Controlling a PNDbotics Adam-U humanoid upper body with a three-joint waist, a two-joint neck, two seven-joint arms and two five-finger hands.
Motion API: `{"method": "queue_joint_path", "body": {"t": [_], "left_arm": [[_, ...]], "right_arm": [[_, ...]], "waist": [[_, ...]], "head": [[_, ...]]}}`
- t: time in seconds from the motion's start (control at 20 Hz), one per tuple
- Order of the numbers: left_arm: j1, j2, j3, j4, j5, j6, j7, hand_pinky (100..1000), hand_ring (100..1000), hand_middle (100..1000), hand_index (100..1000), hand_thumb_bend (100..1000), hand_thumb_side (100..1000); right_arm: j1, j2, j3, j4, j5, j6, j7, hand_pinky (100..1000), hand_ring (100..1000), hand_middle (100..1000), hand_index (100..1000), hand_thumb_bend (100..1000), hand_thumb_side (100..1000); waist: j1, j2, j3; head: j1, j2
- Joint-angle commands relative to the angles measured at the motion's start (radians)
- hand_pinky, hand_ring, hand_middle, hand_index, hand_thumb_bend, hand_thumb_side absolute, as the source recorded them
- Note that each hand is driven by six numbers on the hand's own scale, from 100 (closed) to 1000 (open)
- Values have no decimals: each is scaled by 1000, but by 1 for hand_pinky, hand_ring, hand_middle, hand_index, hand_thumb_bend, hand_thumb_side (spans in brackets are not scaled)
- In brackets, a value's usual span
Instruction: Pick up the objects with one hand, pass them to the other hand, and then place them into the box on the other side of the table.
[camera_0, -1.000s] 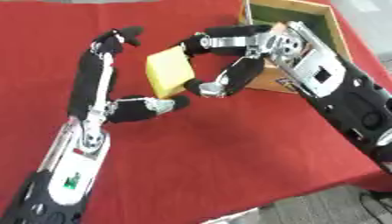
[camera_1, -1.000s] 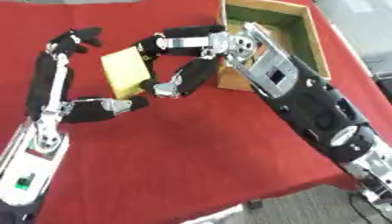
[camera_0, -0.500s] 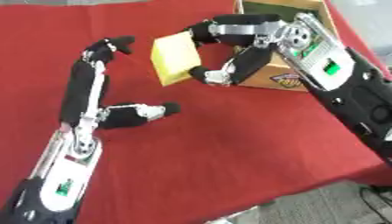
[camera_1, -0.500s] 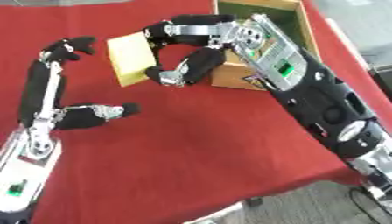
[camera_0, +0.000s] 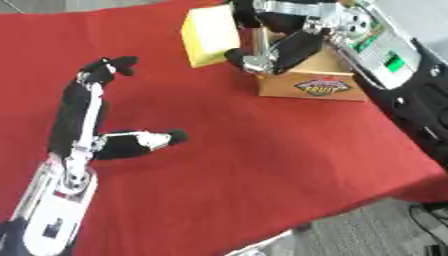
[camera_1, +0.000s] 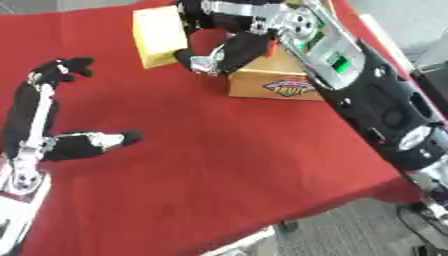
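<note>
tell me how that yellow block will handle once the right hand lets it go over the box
The yellow block looks like a sponge, so probably light and a bit squashy. Its flat faces suggest it will land without rolling. The right hand has its fingers curled round it beside the box, so it seems easy to hold.

Both views are bright and evenly lit, the light seeming to fall from above. The red counter (camera_0: 262, 150) reads as a flat, saturated field with little texture. Shadows are soft and short: a faint dark patch lies under the left hand (camera_0: 92, 130) and along the box (camera_0: 319, 82) base. Everything is somewhat soft, with blocky smearing. The yellow block (camera_0: 210, 36) has blurred edges, and the box label is blurry but readable. Silver parts of the right hand (camera_1: 236, 30) catch pale highlights.
</note>
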Motion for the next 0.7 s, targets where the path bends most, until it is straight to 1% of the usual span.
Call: {"method": "queue_joint_path", "body": {"t": [0.05, 0.3, 0.35, 0.4, 0.45, 0.55, 0.7], "left_arm": [[-4, 48, -7, -57, 11, 1, -53, 725, 754, 621, 825, 1000, 558], [16, 91, -4, -129, 39, 18, -88, 724, 752, 621, 824, 1000, 557], [20, 97, -3, -140, 44, 21, -90, 718, 746, 616, 810, 1000, 547], [23, 106, -2, -152, 50, 23, -85, 718, 746, 616, 810, 1000, 547], [23, 113, -4, -161, 54, 24, -79, 720, 748, 620, 803, 1000, 543], [24, 126, -5, -176, 58, 25, -71, 723, 748, 620, 803, 1000, 545], [24, 141, -6, -196, 62, 24, -68, 722, 746, 618, 802, 1000, 542]], "right_arm": [[9, -59, -54, 2, -36, 16, -45, 899, 971, 470, 609, 100, 373], [41, -93, -117, 41, -82, 30, -108, 901, 973, 471, 612, 100, 375], [44, -96, -129, 51, -90, 34, -121, 903, 976, 473, 615, 100, 402], [46, -98, -143, 67, -99, 42, -136, 903, 976, 473, 615, 100, 402], [47, -97, -156, 86, -107, 51, -147, 906, 981, 475, 619, 100, 474], [49, -98, -185, 135, -121, 72, -166, 906, 983, 475, 620, 100, 493], [62, -106, -214, 190, -119, 74, -195, 904, 986, 476, 620, 100, 494]], "waist": [[0, -32, -3], [12, -37, -7], [14, -37, -7], [17, -38, -7], [21, -37, -7], [26, -35, -8], [30, -31, -14]], "head": [[-17, -24], [-28, -40], [-29, -43], [-29, -47], [-29, -54], [-31, -74], [-34, -99]]}}
